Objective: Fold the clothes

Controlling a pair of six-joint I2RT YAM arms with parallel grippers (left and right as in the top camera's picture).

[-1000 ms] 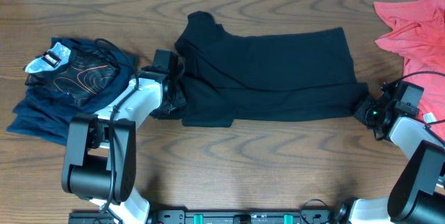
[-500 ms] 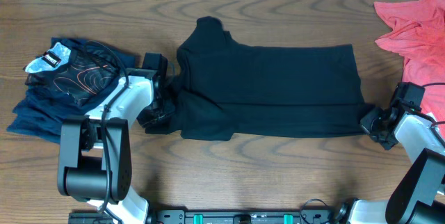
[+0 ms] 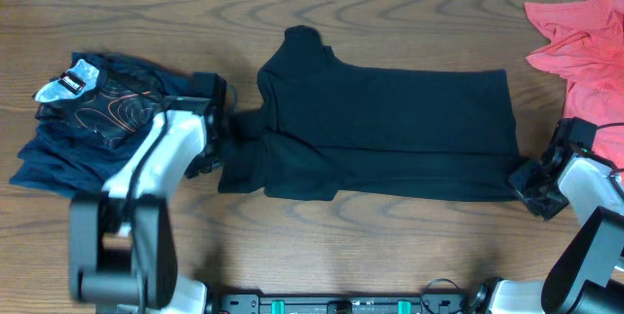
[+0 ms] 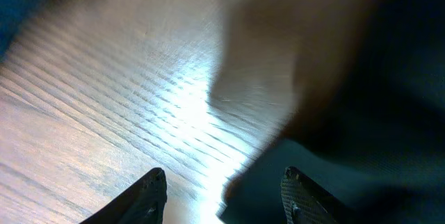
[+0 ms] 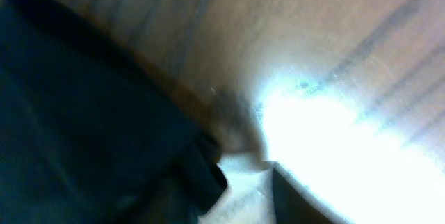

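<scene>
The clothes, a plain black T-shirt (image 3: 390, 129), lie folded into a wide band across the middle of the table, one sleeve poking out at the upper left. My left gripper (image 3: 213, 154) sits at the shirt's left edge. In the left wrist view it (image 4: 226, 190) is open, with bare wood between the fingers and the black cloth edge (image 4: 334, 147) by the right fingertip (image 4: 297, 190). My right gripper (image 3: 528, 179) is at the shirt's lower right corner. The right wrist view is blurred. There the gripper (image 5: 243, 200) stands open, with the cloth corner (image 5: 205, 172) apart from the one visible finger (image 5: 299, 200).
A pile of dark garments (image 3: 97, 119), navy under black with red contour lines, lies at the left, close to my left arm. A red garment (image 3: 580, 41) is heaped at the far right corner. Bare wooden table (image 3: 370, 246) runs along the front.
My right gripper has opened and let go of the shirt's lower right corner. The shirt has shifted right and spread out at its lower left. My left arm has swung outward.
</scene>
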